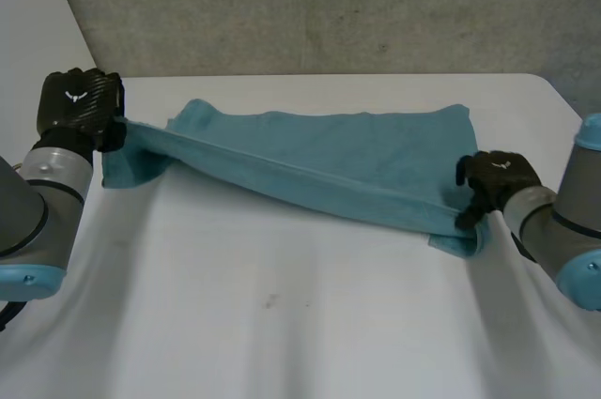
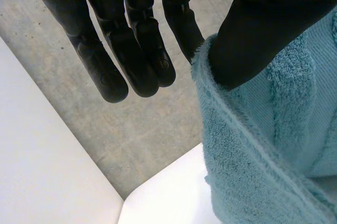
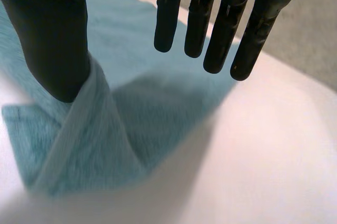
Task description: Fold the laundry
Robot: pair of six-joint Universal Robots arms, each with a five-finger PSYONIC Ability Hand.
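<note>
A teal towel [image 1: 338, 160] lies across the far half of the white table [image 1: 282, 324], its long sides running left to right. The far side rests flat on the table. The near edge is lifted and stretched in a straight, taut line between the two hands. The left hand [image 1: 80, 103] is raised over the far left part of the table and holds the towel at its left end, with a flap of cloth hanging from the grip down to the tabletop. In the left wrist view its thumb [image 2: 263, 29] is pressed into the towel's hemmed edge, which wraps round the thumb tip against the nearest finger. The other fingers [image 2: 131, 50] hang straight and together, clear of the cloth. The right hand [image 1: 498, 178] sits low near the table's right side, nearer than the left hand, at the towel's right end. A small fold of towel lies on the table just beside it. In the right wrist view the cloth is drawn up in a ridge to the tip of that hand's thumb, which hooks it. That hand's fingers are straight, slightly spread and held apart from the towel. A grey wall [image 1: 329, 5] stands beyond the far edge of the table.
</note>
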